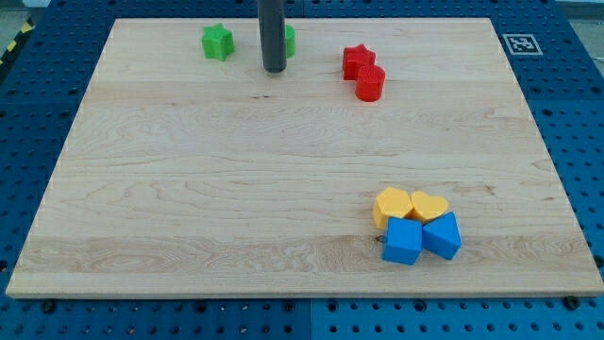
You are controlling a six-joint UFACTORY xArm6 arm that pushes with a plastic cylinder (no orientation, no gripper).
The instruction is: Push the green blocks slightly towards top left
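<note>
A green star block (217, 42) sits near the view's top left of the wooden board (189, 189). A second green block (289, 40) is mostly hidden behind my rod; only its right edge shows and its shape cannot be made out. My tip (274, 69) stands just below and left of that hidden green block, to the right of the green star.
A red star block (358, 60) and a red cylinder (370, 83) touch at the top right of centre. At the bottom right a yellow hexagon block (393, 204), a yellow heart (428, 206) and two blue blocks (403, 242) (443, 235) cluster together.
</note>
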